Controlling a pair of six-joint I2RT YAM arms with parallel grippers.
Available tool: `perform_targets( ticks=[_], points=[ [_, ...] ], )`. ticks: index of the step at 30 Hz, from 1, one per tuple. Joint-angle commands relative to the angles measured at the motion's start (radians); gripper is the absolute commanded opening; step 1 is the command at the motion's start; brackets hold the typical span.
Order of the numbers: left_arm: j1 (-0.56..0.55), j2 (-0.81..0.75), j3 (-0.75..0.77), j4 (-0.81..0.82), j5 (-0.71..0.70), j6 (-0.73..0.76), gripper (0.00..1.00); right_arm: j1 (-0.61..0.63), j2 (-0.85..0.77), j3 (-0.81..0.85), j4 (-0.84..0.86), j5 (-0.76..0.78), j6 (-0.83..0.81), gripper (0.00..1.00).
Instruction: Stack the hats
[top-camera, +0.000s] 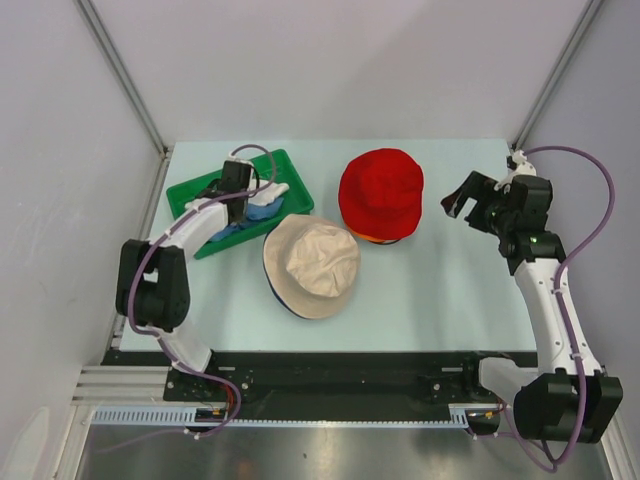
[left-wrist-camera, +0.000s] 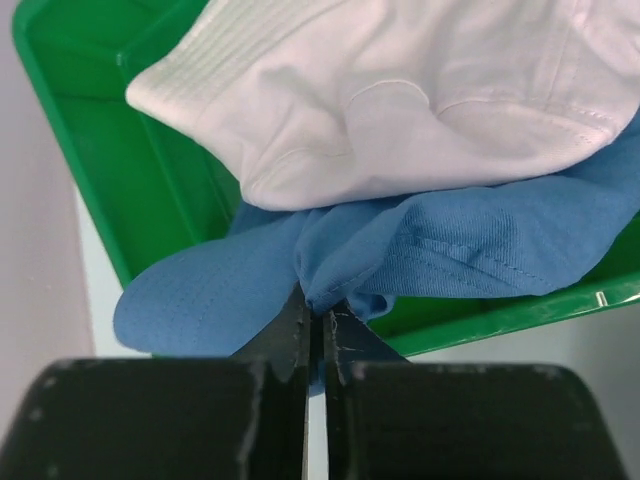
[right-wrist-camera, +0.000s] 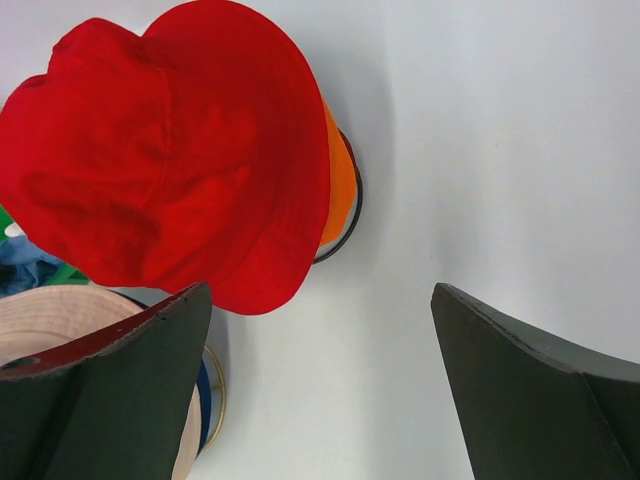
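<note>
A red hat (top-camera: 380, 190) tops a stack over an orange hat (right-wrist-camera: 338, 190) at the table's middle back. A beige hat (top-camera: 312, 264) lies in front of it over a navy hat (top-camera: 283, 299). A light blue hat (left-wrist-camera: 400, 255) and a white hat (left-wrist-camera: 400, 90) lie in the green tray (top-camera: 200, 190). My left gripper (left-wrist-camera: 320, 310) is shut on a fold of the light blue hat, at the tray's edge. My right gripper (top-camera: 459, 204) is open and empty, right of the red hat. No maroon hat shows.
A black wire ring (right-wrist-camera: 352, 205) shows under the orange hat and a gold wire ring (right-wrist-camera: 215, 395) under the navy one. The enclosure's grey walls and metal posts stand on both sides and behind. The arm bases sit at the near edge.
</note>
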Motion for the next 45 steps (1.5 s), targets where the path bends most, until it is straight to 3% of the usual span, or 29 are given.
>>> perform_targets(
  ticks=[1, 8, 16, 19, 24, 26, 32, 41, 45],
  points=[
    [0.009, -0.046, 0.064, -0.027, -0.059, -0.005, 0.0, 0.001, -0.045, 0.027, -0.026, -0.003, -0.02, 0.97],
    [0.009, -0.348, 0.079, -0.053, 0.035, -0.044, 0.0, 0.04, -0.071, 0.127, -0.014, -0.058, -0.028, 0.97],
    [0.013, -0.494, 0.329, -0.22, 0.268, -0.14, 0.0, 0.371, -0.081, 0.212, 0.159, -0.046, -0.006, 0.97],
    [0.019, -0.536, 0.378, -0.228, 0.41, -0.226, 0.0, 0.492, -0.094, 0.189, 0.274, -0.087, 0.014, 0.96],
    [0.021, -0.582, 0.395, -0.154, 0.813, -0.34, 0.0, 0.646, -0.069, 0.132, 0.513, -0.199, 0.017, 0.96],
    [0.021, -0.586, 0.388, -0.14, 0.9, -0.378, 0.0, 0.704, -0.056, 0.13, 0.576, -0.237, -0.011, 0.96],
    [0.021, -0.602, 0.343, -0.094, 1.144, -0.432, 0.0, 0.726, -0.058, 0.119, 0.615, -0.279, -0.081, 0.97],
    [0.021, -0.616, 0.34, -0.076, 1.221, -0.458, 0.0, 0.68, -0.183, 0.089, 0.511, -0.281, -0.209, 1.0],
    [0.021, -0.614, 0.312, 0.01, 1.277, -0.515, 0.0, 0.614, -0.213, 0.076, 0.486, -0.311, -0.232, 1.0]
  ],
)
